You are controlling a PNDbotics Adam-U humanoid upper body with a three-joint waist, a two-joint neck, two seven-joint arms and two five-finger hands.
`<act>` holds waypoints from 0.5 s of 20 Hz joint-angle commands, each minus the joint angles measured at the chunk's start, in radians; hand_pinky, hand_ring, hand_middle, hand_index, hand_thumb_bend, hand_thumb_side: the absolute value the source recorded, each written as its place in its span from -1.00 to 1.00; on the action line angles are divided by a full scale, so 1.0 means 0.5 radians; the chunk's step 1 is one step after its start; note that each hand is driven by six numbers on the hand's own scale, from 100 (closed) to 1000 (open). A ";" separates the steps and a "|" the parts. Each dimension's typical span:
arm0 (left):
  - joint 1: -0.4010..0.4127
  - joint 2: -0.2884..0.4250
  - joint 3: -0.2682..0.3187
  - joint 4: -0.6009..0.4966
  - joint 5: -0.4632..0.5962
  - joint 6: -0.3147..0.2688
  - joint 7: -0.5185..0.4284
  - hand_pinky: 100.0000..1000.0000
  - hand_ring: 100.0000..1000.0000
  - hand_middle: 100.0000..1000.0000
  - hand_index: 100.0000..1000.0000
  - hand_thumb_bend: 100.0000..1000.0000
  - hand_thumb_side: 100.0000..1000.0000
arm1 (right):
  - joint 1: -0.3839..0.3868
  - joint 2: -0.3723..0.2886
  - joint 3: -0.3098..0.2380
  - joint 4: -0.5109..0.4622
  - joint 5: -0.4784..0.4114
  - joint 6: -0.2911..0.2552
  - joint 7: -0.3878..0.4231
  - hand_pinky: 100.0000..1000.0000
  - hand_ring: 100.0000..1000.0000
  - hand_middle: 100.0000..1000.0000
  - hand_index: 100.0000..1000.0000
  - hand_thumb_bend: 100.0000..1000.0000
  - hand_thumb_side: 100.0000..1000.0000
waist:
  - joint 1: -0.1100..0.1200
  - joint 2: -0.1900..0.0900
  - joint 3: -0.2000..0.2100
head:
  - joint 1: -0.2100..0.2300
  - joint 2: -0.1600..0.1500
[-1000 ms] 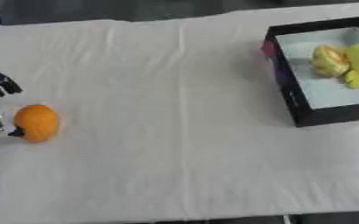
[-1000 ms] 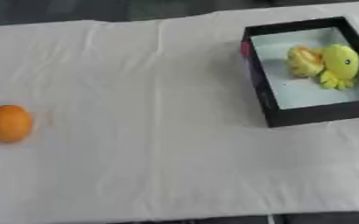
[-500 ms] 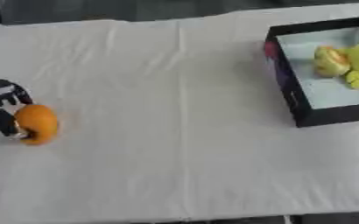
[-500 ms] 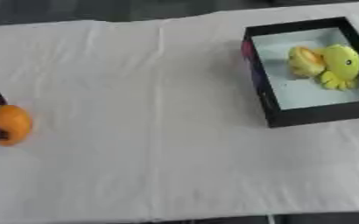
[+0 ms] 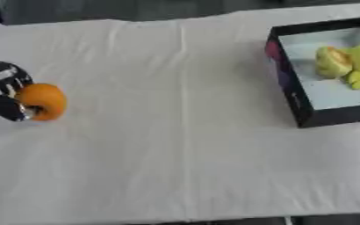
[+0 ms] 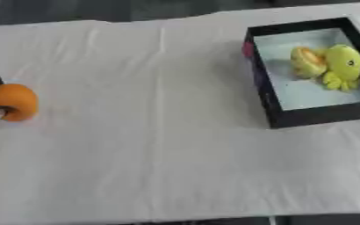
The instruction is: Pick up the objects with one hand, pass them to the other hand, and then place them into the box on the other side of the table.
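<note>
While the white cloth lay bare in front, the left hand gripped an orange ball at the table's left edge.

Its dark fingers curled around the ball's left side, touching it. Farther off on the right stood the black box, holding a yellow plush toy beside a yellow-orange rounded thing.
</note>
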 commanded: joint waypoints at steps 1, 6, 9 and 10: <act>-0.014 0.114 0.096 -0.238 0.081 0.083 0.121 0.34 0.22 0.04 0.00 -0.82 -1.00 | -0.063 -0.030 -0.012 -0.054 -0.017 0.003 0.011 0.76 0.74 0.72 0.76 -1.00 -0.08 | -0.007 -0.049 0.007 | -0.002 -0.026; -0.005 0.058 0.088 -0.444 0.083 0.140 0.431 0.29 0.16 -0.02 -0.02 -0.81 -1.00 | -0.153 0.048 0.021 -0.095 -0.018 0.010 0.049 0.77 0.74 0.72 0.76 -1.00 -0.11 | -0.016 -0.051 0.010 | 0.034 -0.060; -0.011 -0.038 0.056 -0.475 0.058 0.125 0.634 0.29 0.16 -0.03 -0.02 -0.82 -1.00 | -0.230 0.119 0.083 -0.142 0.011 0.009 0.132 0.78 0.76 0.74 0.78 -1.00 -0.14 | -0.023 -0.053 0.009 | 0.045 -0.084; -0.016 -0.077 0.046 -0.474 0.054 0.111 0.704 0.29 0.16 -0.03 -0.02 -0.83 -1.00 | -0.258 0.146 0.111 -0.157 0.030 0.009 0.172 0.78 0.76 0.75 0.79 -1.00 -0.14 | -0.025 -0.054 0.009 | 0.047 -0.090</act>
